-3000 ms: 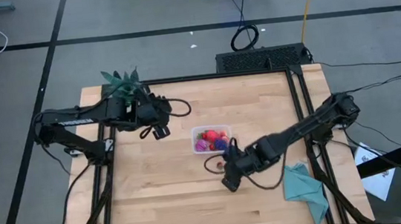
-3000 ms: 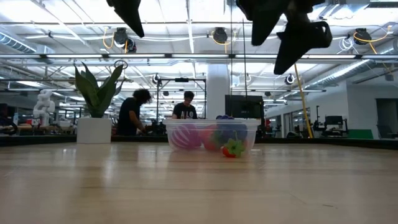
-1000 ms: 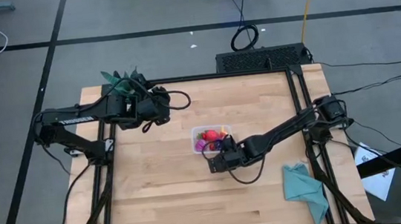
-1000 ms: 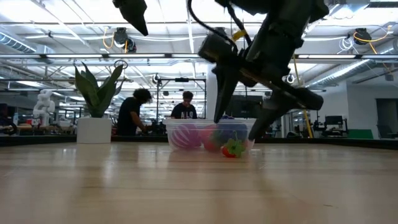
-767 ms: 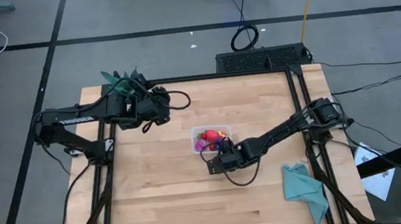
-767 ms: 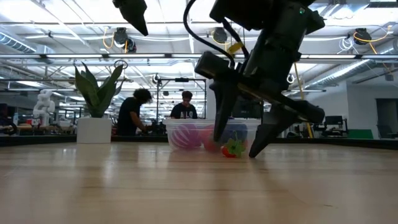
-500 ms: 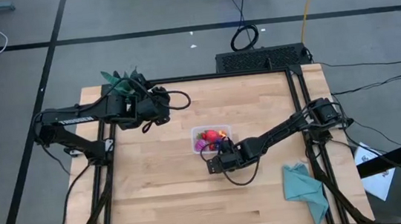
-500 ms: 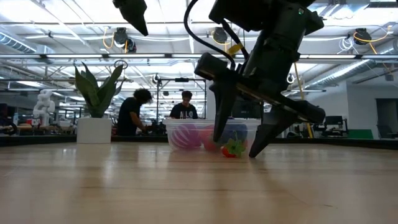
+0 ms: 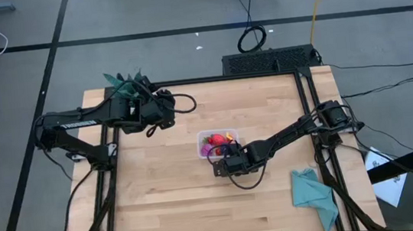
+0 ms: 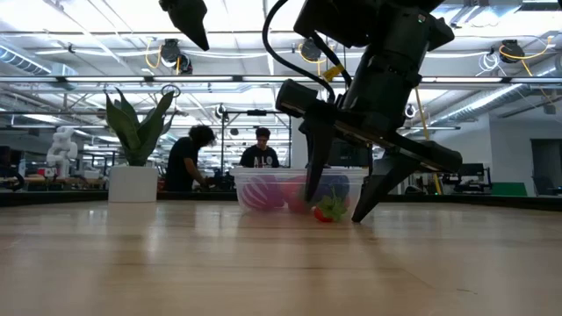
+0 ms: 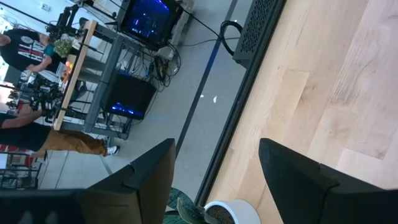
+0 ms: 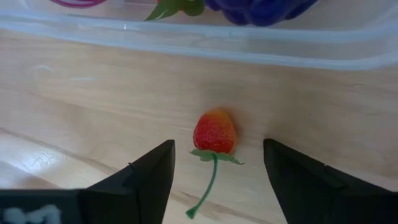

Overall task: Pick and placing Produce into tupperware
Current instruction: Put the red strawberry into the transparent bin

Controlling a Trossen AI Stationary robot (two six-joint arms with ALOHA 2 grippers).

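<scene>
Wooden table [image 9: 170, 204] carries everything: the right end effector [image 10: 338, 211] is lowered with its fingers spread, a small red strawberry [image 12: 214, 132] lying between them untouched, the clear tupperware [image 9: 203, 140] of produce just beyond. Left end effector [image 9: 149, 131], also open, hangs well away near the potted plant [image 9: 126, 83].

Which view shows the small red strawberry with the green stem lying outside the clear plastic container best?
The right wrist view: the small red strawberry lies in full sight on the wood between the open right gripper fingers, beside the clear plastic container. The low view shows it between the fingers. The high view hides it; the left wrist view misses it.
</scene>
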